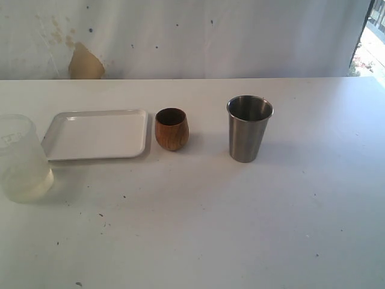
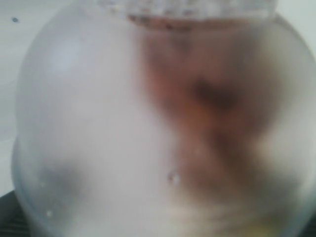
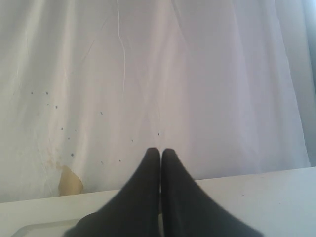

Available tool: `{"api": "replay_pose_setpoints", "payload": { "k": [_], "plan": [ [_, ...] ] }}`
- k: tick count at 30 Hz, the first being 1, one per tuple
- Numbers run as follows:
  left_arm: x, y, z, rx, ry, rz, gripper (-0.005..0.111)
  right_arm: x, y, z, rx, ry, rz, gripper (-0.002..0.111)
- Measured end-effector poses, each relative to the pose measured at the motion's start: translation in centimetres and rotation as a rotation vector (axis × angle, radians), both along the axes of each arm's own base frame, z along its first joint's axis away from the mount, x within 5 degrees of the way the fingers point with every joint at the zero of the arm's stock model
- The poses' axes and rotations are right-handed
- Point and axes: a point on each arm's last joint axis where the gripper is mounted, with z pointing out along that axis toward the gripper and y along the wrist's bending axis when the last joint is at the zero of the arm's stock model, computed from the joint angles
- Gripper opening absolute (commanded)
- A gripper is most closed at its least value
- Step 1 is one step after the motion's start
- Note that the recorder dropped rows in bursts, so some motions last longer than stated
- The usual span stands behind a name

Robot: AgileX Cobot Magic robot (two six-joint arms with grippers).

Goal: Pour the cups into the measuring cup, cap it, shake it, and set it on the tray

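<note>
Exterior view first: where do the 2 cups stand?

Both upright on the white table (image 1: pixel 240 229). The wooden cup (image 1: pixel 171 129) sits just beside the tray (image 1: pixel 96 133), at its 3 o'clock; the steel cup (image 1: pixel 249 137) stands apart, farther toward 3 o'clock.

And the 2 grippers?

The right gripper (image 3: pixel 161 152) has its fingers pressed together on nothing. The left gripper has its fingers wide apart; a frosted container (image 1: pixel 21 159), at the tray's 8 o'clock, fills its wrist view in a blur.
</note>
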Motion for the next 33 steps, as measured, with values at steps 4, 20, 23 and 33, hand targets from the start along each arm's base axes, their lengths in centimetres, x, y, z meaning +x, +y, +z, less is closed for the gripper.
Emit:
{"api": "replay_pose_setpoints", "payload": {
  "k": [4, 20, 23, 33],
  "plan": [
    [0.02, -0.03, 0.03, 0.018, 0.0, -0.01, 0.0, 0.0, 0.0, 0.0, 0.0, 0.0, 0.0, 0.0],
    [0.21, -0.29, 0.45, 0.124, -0.033, -0.079, 0.0, 0.0, 0.0, 0.0, 0.0, 0.0, 0.0, 0.0],
    [0.21, -0.29, 0.45, 0.126, -0.033, -0.08, 0.0, 0.0, 0.0, 0.0, 0.0, 0.0, 0.0, 0.0],
    [0.21, -0.3, 0.45, 0.127, -0.032, -0.081, 0.0, 0.0, 0.0, 0.0, 0.0, 0.0, 0.0, 0.0]
  ]
}}
